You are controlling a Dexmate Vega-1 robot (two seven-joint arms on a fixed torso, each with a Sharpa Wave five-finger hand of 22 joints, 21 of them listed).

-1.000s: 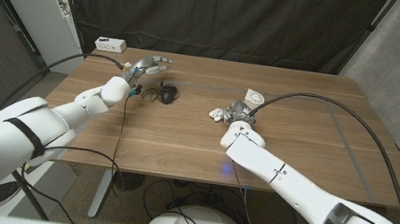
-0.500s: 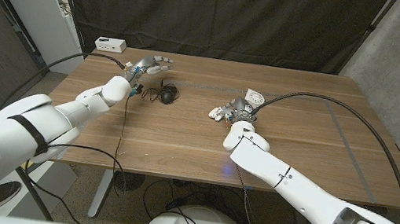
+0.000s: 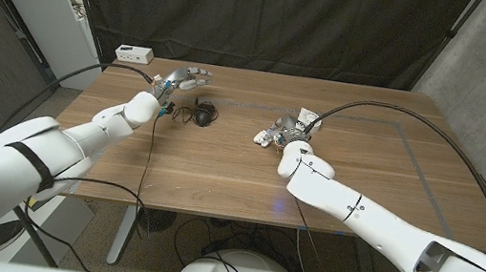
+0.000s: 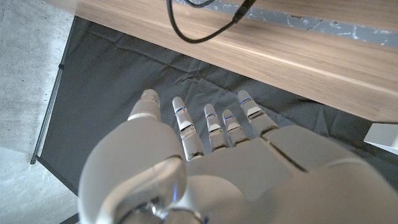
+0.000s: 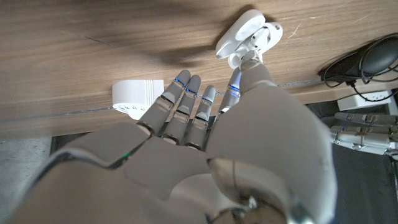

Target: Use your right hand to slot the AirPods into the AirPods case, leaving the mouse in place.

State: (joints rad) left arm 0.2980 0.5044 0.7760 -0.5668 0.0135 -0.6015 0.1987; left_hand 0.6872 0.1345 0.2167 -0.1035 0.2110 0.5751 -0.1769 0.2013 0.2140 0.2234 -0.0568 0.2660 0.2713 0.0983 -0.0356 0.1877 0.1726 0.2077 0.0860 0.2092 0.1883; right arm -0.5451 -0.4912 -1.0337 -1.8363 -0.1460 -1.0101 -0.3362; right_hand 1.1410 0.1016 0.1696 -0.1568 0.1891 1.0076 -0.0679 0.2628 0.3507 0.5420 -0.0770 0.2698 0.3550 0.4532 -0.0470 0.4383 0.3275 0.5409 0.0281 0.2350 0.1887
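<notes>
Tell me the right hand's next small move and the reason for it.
Probably ease the right hand forward to pinch the AirPods: the thumb tip reaches them but nothing is held, and a white power socket adapter sits apart beside the fingers. The mouse lies well clear.

A wooden table [image 3: 219, 166] is seen carrying a black mouse [image 3: 203, 113] with its cable at the left. A white power socket adapter and white AirPods [image 5: 249, 36] are placed near mid-table, and a white box [image 3: 134, 54] sits at the far-left corner.
</notes>
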